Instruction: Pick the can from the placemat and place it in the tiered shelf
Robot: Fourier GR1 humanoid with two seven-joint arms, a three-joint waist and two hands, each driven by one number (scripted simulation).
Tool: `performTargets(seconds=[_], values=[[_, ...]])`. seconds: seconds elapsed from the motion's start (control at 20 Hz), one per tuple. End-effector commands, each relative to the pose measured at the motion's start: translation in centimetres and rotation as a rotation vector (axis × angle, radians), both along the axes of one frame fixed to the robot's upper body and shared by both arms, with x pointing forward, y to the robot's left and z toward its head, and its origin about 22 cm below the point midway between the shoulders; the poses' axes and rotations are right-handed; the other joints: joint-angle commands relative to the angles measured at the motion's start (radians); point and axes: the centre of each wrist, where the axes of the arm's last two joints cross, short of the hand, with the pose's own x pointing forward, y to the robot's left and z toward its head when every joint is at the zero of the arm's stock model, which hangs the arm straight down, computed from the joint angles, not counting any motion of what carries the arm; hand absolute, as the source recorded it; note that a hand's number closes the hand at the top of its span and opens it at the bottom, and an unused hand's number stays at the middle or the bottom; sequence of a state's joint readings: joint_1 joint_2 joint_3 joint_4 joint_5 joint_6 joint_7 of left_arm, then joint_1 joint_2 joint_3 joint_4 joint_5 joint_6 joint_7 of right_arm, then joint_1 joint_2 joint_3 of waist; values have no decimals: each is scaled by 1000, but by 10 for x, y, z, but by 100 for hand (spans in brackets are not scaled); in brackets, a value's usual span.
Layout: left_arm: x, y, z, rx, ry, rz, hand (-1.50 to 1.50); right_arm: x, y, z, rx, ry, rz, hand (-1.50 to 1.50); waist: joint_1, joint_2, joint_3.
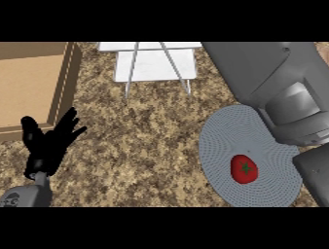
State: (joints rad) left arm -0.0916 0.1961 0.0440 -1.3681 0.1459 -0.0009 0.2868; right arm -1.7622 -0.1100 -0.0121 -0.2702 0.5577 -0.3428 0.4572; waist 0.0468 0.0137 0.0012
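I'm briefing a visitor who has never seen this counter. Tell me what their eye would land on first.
A red can, seen from its top, stands out on the round grey placemat at the lower right. A big grey forearm sweeps in above it from the upper right; its hand is not in view. At the lower left the black left hand rests open, fingers up, beside a brown cardboard box; a white tiered shelf sits at top centre.

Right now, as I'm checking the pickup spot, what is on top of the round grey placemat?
A red can stands on the round grey woven placemat. The grey right forearm covers the mat's right part.
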Motion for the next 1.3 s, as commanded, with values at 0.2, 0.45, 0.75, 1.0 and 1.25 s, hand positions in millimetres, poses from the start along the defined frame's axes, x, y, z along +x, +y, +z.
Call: performTargets(seconds=[0.2,0.45,0.75,1.0,1.25], values=[[-15,-1,-17,7,53,9,0,4,-12,-3,309,-37,6,-150,2,4,-2],[-2,-1,-12,8,28,23,0,3,-20,11,526,-57,-1,-150,-8,3,-2],[0,12,-5,-8,55,34,0,5,-56,45,548,-195,-138,-150,-18,-3,-3],[-14,16,-9,-18,66,28,0,10,-99,52,627,-247,-310,-150,-33,-12,-2],[-20,20,-18,22,74,64,0,12,-156,46,722,-254,-332,-150,-54,-18,-1]])
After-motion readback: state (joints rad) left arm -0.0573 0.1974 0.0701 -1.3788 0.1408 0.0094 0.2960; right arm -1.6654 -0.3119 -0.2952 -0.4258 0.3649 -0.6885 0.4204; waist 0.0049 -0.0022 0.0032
